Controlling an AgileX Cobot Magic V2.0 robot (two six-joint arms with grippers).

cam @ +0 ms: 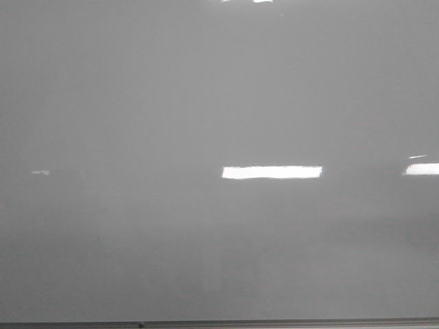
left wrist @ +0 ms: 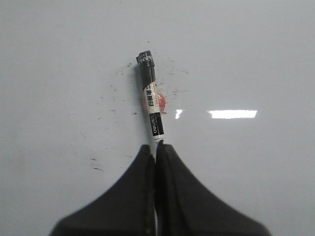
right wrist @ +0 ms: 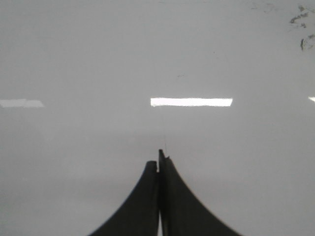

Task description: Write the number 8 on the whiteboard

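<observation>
The whiteboard [cam: 137, 103] is a glossy pale grey board that fills the front view, with a thin dark edge at the bottom. No number 8 shows on it in any view. Neither gripper shows in the front view. In the left wrist view my left gripper [left wrist: 156, 146] is shut and empty, with a marker [left wrist: 151, 98] on the board beyond its fingertips, a white labelled barrel with a black end. In the right wrist view my right gripper [right wrist: 158, 162] is shut and empty over the bare board [right wrist: 74, 59].
Bright rectangular light reflections [cam: 271, 172] lie on the board. Small dark specks and smudges [left wrist: 123, 88] surround the marker's end in the left wrist view, and dark smudges [right wrist: 301, 29] sit in one corner of the right wrist view.
</observation>
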